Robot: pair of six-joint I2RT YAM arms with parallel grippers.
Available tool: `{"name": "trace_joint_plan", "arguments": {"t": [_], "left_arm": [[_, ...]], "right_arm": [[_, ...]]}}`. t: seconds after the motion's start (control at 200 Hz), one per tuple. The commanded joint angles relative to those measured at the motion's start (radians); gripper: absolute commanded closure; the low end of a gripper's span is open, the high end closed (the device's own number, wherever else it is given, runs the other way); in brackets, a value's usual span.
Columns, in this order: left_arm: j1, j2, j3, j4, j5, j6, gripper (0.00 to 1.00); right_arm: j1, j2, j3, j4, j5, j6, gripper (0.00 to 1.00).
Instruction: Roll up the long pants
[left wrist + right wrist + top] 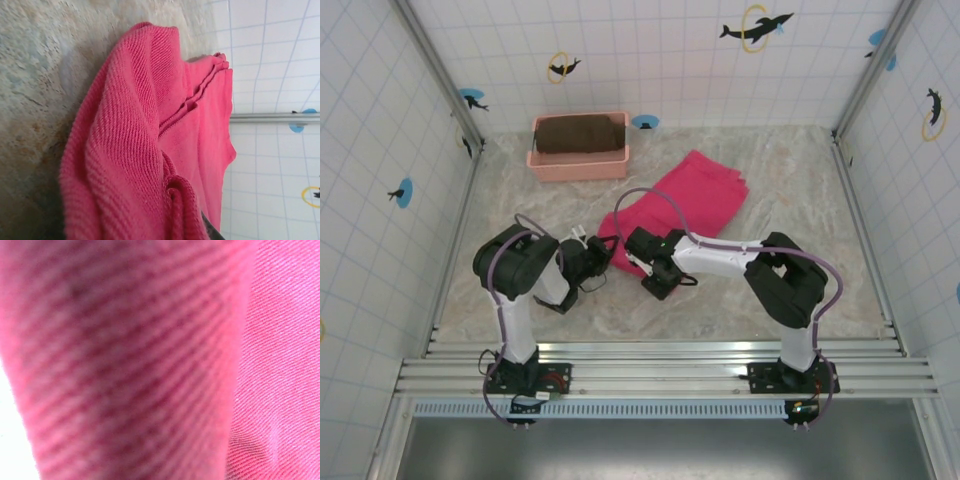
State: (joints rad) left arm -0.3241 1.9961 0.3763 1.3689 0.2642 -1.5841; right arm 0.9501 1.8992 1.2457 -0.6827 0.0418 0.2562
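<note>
The long pants [695, 195] lie folded on the table [770, 290], running from near centre to the far right. My left gripper [604, 250] and right gripper [638, 243] meet at their near-left end. A pale pink basket [578, 165] holding a dark brown cloth [580, 132] sits far left.

From my left wrist, the pants rise off the table in a thick ridge that gathers into my left jaws, which are pinched on that fold.

From my right wrist, blurred pink weave presses close against the lens; I cannot tell how my right jaws stand.
</note>
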Motion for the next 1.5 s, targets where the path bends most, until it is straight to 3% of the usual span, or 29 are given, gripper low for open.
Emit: {"name": "trace_joint_plan", "arguments": {"t": [0.0, 0.055, 0.08, 0.105, 0.155, 0.29, 0.435, 0.575, 0.806, 0.891, 1.081, 1.316, 1.496], "left_arm": [[0.011, 0.071, -0.051, -0.070, 0.068, 0.057, 1.00], [0.009, 0.014, -0.051, -0.219, 0.083, 0.077, 1.00], [0.006, -0.026, -0.052, -0.307, 0.083, 0.092, 1.00], [0.006, -0.074, -0.045, -0.412, 0.083, 0.116, 1.00], [0.004, -0.184, -0.013, -0.681, 0.079, 0.171, 1.00], [-0.033, -0.433, 0.212, -1.453, -0.047, 0.373, 1.00], [-0.039, -0.377, 0.415, -1.807, -0.015, 0.411, 1.00], [-0.091, -0.232, 0.577, -2.012, -0.019, 0.402, 1.00], [-0.131, -0.085, 0.778, -2.249, -0.058, 0.349, 1.00], [-0.133, -0.042, 0.838, -2.325, -0.064, 0.345, 1.00], [-0.133, 0.027, 0.937, -2.449, -0.072, 0.346, 1.00], [-0.133, 0.056, 0.967, -2.513, -0.110, 0.357, 1.00], [-0.132, 0.047, 0.962, -2.513, -0.122, 0.335, 1.00]], "right_arm": [[0.010, -0.026, 0.020, -0.087, 0.011, -0.010, 0.76], [0.010, -0.075, 0.017, -0.096, 0.054, -0.004, 0.34], [0.009, -0.097, 0.018, -0.099, 0.078, 0.000, 0.21], [0.009, -0.126, 0.021, -0.108, 0.097, 0.004, 0.10], [0.012, -0.174, 0.031, -0.129, 0.130, 0.011, 0.00], [0.052, -0.273, 0.072, -0.184, 0.242, 0.028, 0.01], [0.145, -0.254, 0.098, -0.206, 0.371, 0.060, 0.01], [0.282, -0.161, 0.146, -0.230, 0.535, 0.126, 0.01], [0.414, 0.051, 0.278, -0.316, 0.722, 0.247, 0.01], [0.444, 0.139, 0.331, -0.420, 0.847, 0.293, 0.01], [0.464, 0.226, 0.291, -0.590, 1.028, 0.497, 0.01], [0.459, 0.309, 0.242, -0.715, 1.089, 0.660, 0.01], [0.480, 0.269, 0.150, -0.526, 0.955, 0.571, 0.01]]}}
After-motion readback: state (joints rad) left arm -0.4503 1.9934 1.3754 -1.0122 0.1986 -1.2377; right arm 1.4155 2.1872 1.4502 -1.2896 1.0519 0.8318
